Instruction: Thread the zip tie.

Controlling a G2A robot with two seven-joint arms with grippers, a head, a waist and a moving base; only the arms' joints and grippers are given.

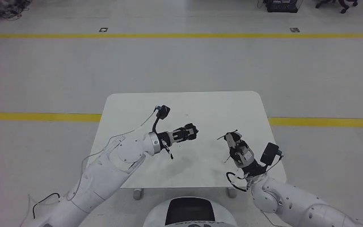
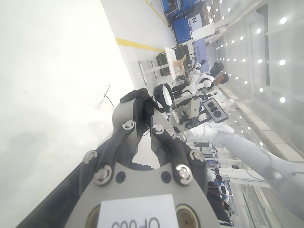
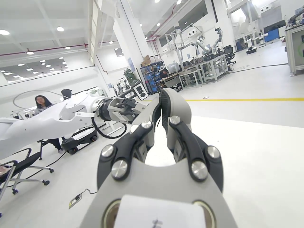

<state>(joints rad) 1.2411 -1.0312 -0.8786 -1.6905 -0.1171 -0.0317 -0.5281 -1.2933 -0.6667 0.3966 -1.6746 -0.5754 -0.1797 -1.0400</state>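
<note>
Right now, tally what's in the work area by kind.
Thin black plastic zip ties: at least 2
Grey-and-black robot hands: 2, left hand and right hand
White rounded-corner table: 1
Total: at least 5

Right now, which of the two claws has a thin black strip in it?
The right gripper: a zip tie sticks out from its shut fingertips. The left gripper, nearer the table's middle, shows none.

Cropped print on a white label (image 2: pixel 136 211) on the left gripper (image 2: pixel 140 98); single-letter sign (image 2: pixel 194 20) far behind.
</note>
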